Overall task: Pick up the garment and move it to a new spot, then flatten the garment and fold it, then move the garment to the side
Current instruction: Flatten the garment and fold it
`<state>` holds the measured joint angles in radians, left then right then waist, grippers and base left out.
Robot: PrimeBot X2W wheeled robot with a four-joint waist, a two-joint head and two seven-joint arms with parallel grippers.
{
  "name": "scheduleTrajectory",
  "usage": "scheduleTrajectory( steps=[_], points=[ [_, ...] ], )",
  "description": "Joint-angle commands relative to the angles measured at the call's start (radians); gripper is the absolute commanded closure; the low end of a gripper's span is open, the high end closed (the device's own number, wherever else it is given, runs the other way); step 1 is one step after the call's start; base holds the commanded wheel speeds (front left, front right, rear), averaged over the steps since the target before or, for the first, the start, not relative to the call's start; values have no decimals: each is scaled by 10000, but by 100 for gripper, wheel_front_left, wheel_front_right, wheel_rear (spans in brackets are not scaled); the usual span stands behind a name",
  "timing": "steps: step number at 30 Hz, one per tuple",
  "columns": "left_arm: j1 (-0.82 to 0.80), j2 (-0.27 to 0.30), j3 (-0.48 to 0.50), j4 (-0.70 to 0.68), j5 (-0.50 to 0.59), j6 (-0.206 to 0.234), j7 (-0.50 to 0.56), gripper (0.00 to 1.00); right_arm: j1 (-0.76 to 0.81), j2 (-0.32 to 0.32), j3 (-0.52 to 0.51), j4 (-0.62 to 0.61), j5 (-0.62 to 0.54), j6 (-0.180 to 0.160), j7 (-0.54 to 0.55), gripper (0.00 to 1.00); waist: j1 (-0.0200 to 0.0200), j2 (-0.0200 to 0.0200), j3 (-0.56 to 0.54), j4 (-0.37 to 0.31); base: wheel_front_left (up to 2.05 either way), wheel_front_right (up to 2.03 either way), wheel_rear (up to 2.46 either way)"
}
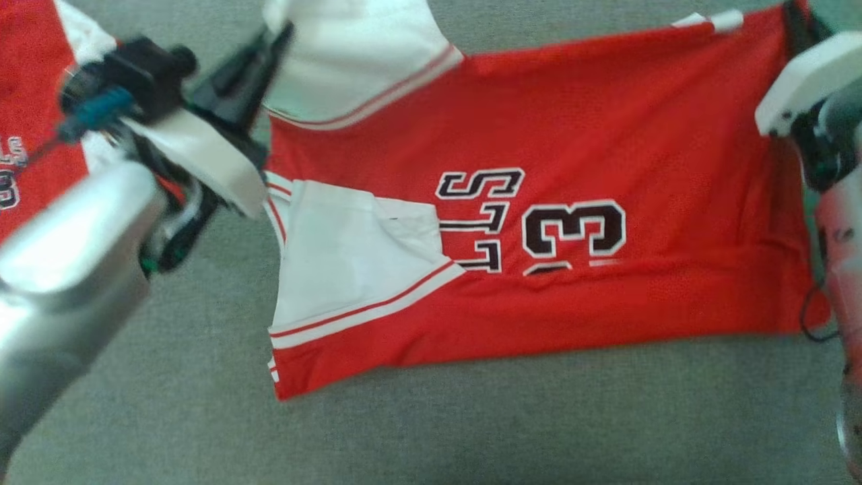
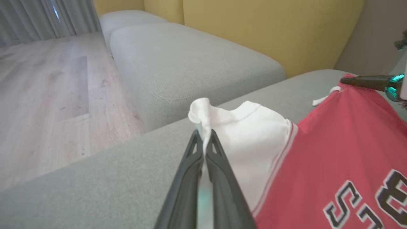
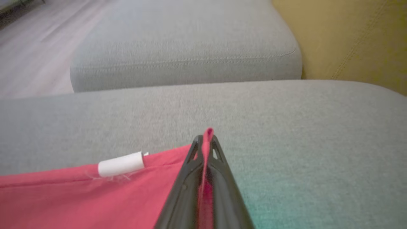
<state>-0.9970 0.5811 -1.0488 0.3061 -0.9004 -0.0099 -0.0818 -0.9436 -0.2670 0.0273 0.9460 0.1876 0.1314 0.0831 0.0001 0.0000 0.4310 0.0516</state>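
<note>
Both grippers are clamped on cloth here. The left gripper (image 2: pixel 203 140) has its two dark fingers pinched tight on a bunched bit of the white shoulder panel (image 2: pixel 254 136). The right gripper (image 3: pixel 205 143) is closed on a red hem corner (image 3: pixel 208 132), just beside a little rolled white tag (image 3: pixel 120 164).

The red mesh basketball jersey (image 1: pixel 606 121) with black-and-white lettering lies sideways on the grey woven sofa cushion (image 1: pixel 471 431), its far edge stretched between the two arms. The near edge looks folded over already, since the number is cut off, but the head view is too soft to be sure.

My take: bring both arms toward the near side together, at the same height and pace, so that thin, floppy mesh doesn't sag or skew. Lay the far edge square on the near one before letting go, because it creases easily.
</note>
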Motion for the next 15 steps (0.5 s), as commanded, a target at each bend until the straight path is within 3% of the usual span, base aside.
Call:
scheduleTrajectory(
  steps=[1,7,15],
  points=[
    [-861,435,717,31,-12,-15,-156,100,-530,37,157,-370,237,-7,-210,100,-1,0,51,-130,0,0,0],
    [-1923,281,1184,1302,-57,-309,-433,100,-1366,143,301,-431,941,-7,-857,100,-1,0,288,-437,0,0,0],
    [-3182,-440,1464,3216,-73,-676,-884,100,-2208,465,227,-16,1501,-7,-1589,100,-1,0,378,-657,0,0,0]
  ],
)
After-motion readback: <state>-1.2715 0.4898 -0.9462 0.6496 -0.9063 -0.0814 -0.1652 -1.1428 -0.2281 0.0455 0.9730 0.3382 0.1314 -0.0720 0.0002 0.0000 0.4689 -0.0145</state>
